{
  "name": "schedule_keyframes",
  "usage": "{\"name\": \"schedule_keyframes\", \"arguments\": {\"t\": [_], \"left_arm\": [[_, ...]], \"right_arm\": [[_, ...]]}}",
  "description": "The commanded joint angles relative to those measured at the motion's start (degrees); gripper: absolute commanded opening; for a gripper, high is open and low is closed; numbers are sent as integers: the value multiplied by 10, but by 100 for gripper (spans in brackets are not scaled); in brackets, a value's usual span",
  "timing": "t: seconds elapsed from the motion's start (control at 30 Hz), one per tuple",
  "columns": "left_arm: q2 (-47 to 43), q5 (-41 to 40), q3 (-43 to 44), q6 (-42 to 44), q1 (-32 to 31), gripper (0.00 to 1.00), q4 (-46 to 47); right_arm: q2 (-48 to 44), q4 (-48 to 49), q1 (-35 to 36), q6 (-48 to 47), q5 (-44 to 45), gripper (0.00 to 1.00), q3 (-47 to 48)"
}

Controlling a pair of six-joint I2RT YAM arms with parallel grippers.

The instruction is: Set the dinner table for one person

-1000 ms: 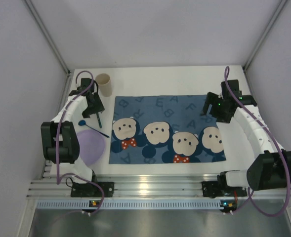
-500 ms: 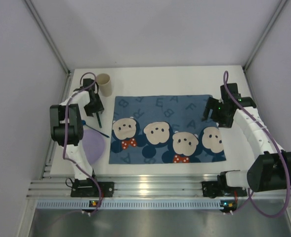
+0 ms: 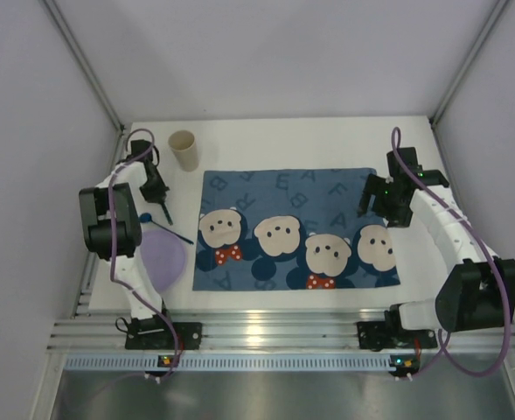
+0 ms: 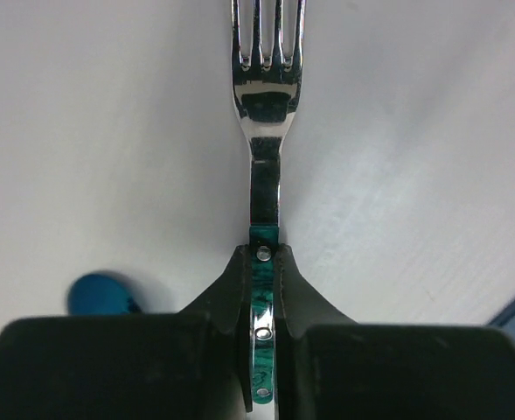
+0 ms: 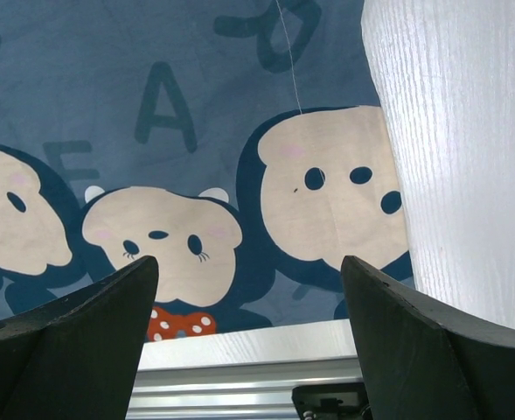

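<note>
Currently left hand [image 4: 263, 269] clenched on fork [image 4: 263, 96] handle, tines pointing straight ahead of it over the bench [image 4: 82, 131]; mat [image 3: 283, 185] sits off to its right; right hand [image 5: 248, 273] spread, empty, above mat.

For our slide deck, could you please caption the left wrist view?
Left claw shut on a green-handled fork, tines pointing away over the white dinner table.
</note>
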Motion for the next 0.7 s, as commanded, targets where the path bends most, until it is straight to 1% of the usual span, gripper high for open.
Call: {"name": "schedule_keyframes", "arguments": {"t": [0.0,0.1,0.23,0.33,0.37,0.43,0.47,0.53,0.57,0.63,0.67], "left_arm": [[-17,-51,3,-4,42,0,-23],[-56,-91,27,-6,42,0,-45],[-110,-79,60,-26,32,0,-66],[-148,-106,89,-38,-12,0,-98],[-156,-113,97,-40,-47,0,-115],[-176,-137,117,-60,-92,0,-136],[-181,-142,121,-68,-136,0,-142],[-193,-153,126,-101,-185,0,-157],[-196,-150,127,-114,-227,0,-158],[-194,-148,128,-150,-266,0,-162],[-191,-143,129,-157,-298,0,-160]], "right_arm": [[-7,-8,7,-11,7,86,30],[-15,-10,7,-16,4,86,30],[-33,-16,7,-22,-2,86,30],[-54,-22,7,-22,-2,86,26],[-68,-24,7,-16,-1,86,22],[-91,-30,7,-6,-21,86,14],[-99,-32,7,-1,-30,86,11],[-116,-39,7,11,-40,86,7],[-131,-43,7,13,-50,86,2],[-147,-48,7,15,-56,86,-3],[-160,-52,7,14,-59,86,-6]]}}
